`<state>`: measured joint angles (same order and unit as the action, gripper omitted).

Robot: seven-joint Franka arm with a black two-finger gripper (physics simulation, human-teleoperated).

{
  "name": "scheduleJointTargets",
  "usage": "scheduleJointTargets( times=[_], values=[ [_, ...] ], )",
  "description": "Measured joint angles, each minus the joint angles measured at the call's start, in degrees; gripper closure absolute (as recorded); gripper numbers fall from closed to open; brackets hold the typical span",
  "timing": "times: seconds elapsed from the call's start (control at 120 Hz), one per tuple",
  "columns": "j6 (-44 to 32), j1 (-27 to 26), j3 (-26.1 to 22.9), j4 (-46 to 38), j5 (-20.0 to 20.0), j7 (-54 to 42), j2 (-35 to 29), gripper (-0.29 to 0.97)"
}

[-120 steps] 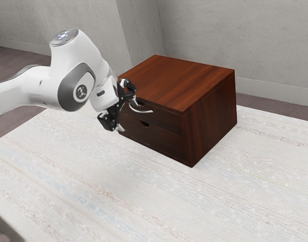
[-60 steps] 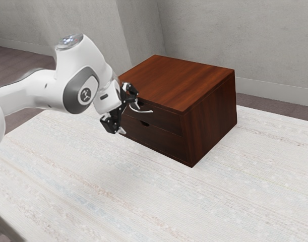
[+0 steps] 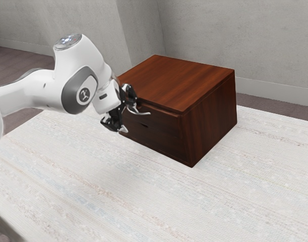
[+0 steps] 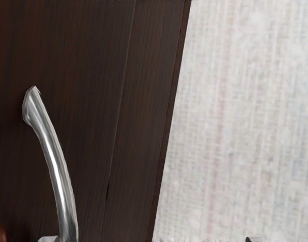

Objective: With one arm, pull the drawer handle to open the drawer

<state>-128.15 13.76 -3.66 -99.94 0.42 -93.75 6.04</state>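
Observation:
A dark wooden cabinet point(image 3: 180, 85) stands on the table with two drawer fronts facing the exterior view's left. The upper drawer front point(image 3: 161, 117) stands slightly out from the cabinet and carries a curved silver handle point(image 3: 140, 111). My black gripper point(image 3: 124, 110) is right at that handle's near end, open, one finger above the bar and one below it, neither seen pressing on it. In the wrist view the handle point(image 4: 52, 161) runs close under my hand against the dark drawer front point(image 4: 93, 75).
The cabinet rests on a pale woven tabletop point(image 3: 143, 196) that spreads wide toward the front and the exterior view's right. Grey walls and a brown floor lie behind. My white arm point(image 3: 73, 91) comes in from the exterior view's left.
My hand sank slightly and drew back a little from the cabinet, and the handle's end now lies between the fingers. The cabinet has not visibly moved, but the upper drawer and its handle have come out slightly.

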Motion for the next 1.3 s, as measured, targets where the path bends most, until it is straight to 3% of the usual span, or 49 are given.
scheduleJointTargets(
  times=[0.817, 1.3],
  values=[
    [-1.14, 0.44, 0.64, -10.72, 0.16, 2.31, -9.61, 0.65],
    [-1.85, -0.8, 2.45, -16.28, 1.12, 3.29, -14.65, 0.69]
  ],
)
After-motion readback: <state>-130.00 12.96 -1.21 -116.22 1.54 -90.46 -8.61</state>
